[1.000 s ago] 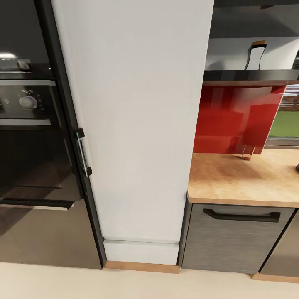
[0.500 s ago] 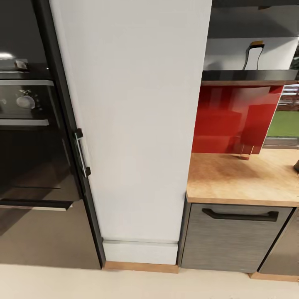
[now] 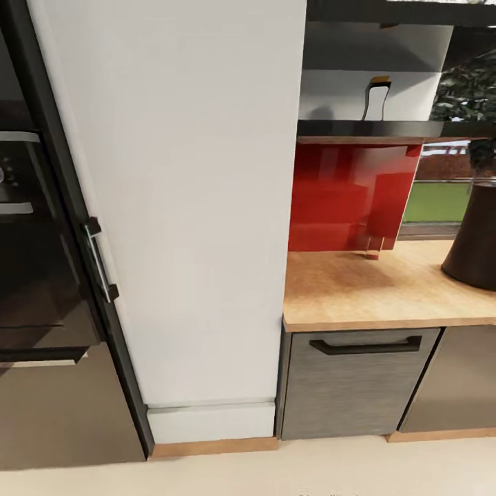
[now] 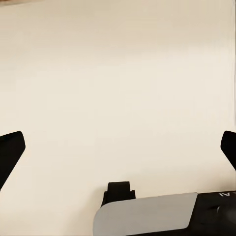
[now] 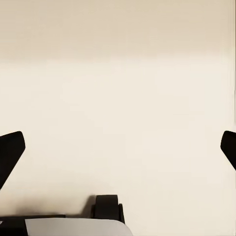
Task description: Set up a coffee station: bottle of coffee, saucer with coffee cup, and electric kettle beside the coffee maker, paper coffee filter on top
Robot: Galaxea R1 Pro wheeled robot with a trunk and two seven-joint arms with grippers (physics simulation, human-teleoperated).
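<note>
Wood-grain kitchen countertop (image 3: 358,293) at the right of the head view, over dark grey cabinet fronts; drawer front (image 3: 355,386) below its edge with a black bar handle (image 3: 365,344). Behind it a glossy red panel (image 3: 348,196), meeting the thin dark kitchen shelf (image 3: 365,129) along its top edge. On that shelf, standing upright against the pale wall, the bottle of coffee (image 3: 377,98): dark, slanted, white label, yellow cap. At the far right edge, resting on the worktop, a dark flared vessel (image 3: 474,241), cut off by the frame; cannot tell what it is. Small brownish piece (image 3: 373,253) at the foot of the red panel, too small to name. Left of the worktop, a tall white cabinet (image 3: 179,207) with a black-ended handle (image 3: 100,258); beyond it, a black built-in oven (image 3: 31,262). Pale floor (image 3: 275,472) below.

Left gripper (image 4: 118,150) spread wide over plain cream floor, dark fingertips (image 4: 10,152) at opposite edges of the left wrist view, nothing between them. Right gripper (image 5: 118,150) likewise wide apart and holding nothing, fingertips (image 5: 11,150) at the edges of the right wrist view.
</note>
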